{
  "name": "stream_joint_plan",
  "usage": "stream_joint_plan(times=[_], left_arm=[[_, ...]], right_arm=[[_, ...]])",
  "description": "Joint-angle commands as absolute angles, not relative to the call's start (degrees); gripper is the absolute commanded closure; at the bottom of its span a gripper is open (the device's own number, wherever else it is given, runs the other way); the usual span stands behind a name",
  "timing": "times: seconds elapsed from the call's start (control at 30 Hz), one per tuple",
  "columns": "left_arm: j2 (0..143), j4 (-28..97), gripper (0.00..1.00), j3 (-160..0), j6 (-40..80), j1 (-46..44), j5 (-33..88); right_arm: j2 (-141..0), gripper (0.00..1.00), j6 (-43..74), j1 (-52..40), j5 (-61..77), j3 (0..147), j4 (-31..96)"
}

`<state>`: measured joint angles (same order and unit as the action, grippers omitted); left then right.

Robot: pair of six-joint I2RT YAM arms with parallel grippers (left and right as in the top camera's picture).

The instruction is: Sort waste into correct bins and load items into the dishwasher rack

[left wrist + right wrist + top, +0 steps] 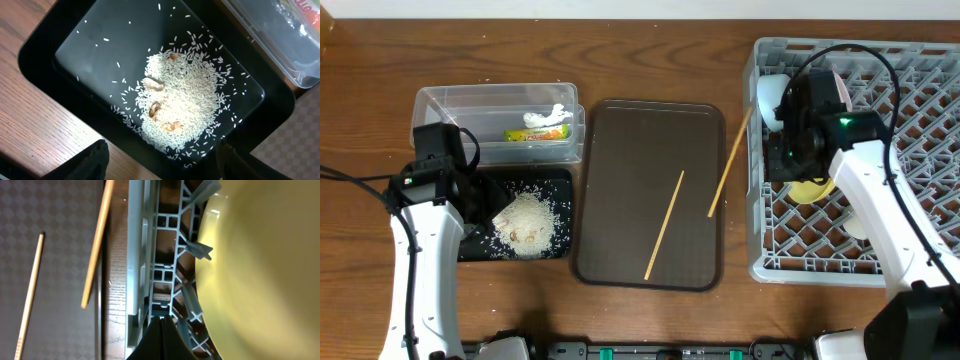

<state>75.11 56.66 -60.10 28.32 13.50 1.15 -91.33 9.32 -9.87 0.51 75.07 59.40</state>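
Left arm (420, 265): smooth white shell link, black boxy wrist unit (438, 150). Thin black cable (350, 178) runs beside it, and a second one loops at the wrist.
Left gripper (162, 157): matte black fingers (92, 161) with rounded edges.
Right arm (880, 205): same white shell and black wrist block (805, 120), small green light (842, 123) lit. Black cable arc (855, 48) above it.
Right gripper (160, 340): dark fingers tapering to a wedge.

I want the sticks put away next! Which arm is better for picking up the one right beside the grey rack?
Right. The right arm is over the left edge of the dishwasher rack, close to that chopstick. The left arm hangs over the black tray of rice, farther away.
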Motion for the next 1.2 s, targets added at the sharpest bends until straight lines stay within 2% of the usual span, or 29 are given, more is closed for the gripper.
stream_joint_plan(times=[0.0,0.07,0.27,0.37,0.43,0.83,1.17], left_arm=[[74.89,56.93,0.28,-60.16,28.38,13.76,0.84],[74.89,56.93,0.29,-60.16,28.38,13.76,0.84],[74.89,56.95,0.28,-60.16,28.38,13.76,0.84],[74.89,56.93,0.29,-60.16,28.38,13.76,0.84],[74.89,56.93,0.29,-60.16,28.38,13.76,0.84],[74.89,56.95,0.28,-60.16,28.38,13.76,0.84],[74.89,56.95,0.29,-60.16,28.38,13.76,0.86]], right_arm=[[-91.68,0.96,8.05,-9.69,3.81,75.64,58.02],[-91.68,0.85,8.08,-10.41,5.04,75.64,56.55],[-91.68,0.71,9.30,-14.48,5.02,75.64,52.27],[-91.74,0.57,9.41,-17.34,4.99,75.64,50.43],[-91.92,0.53,10.37,-19.40,4.95,75.64,49.25],[-102.15,0.47,21.30,-29.17,1.63,75.66,35.90],[-113.45,0.48,27.29,-30.11,-1.87,75.66,30.72]])
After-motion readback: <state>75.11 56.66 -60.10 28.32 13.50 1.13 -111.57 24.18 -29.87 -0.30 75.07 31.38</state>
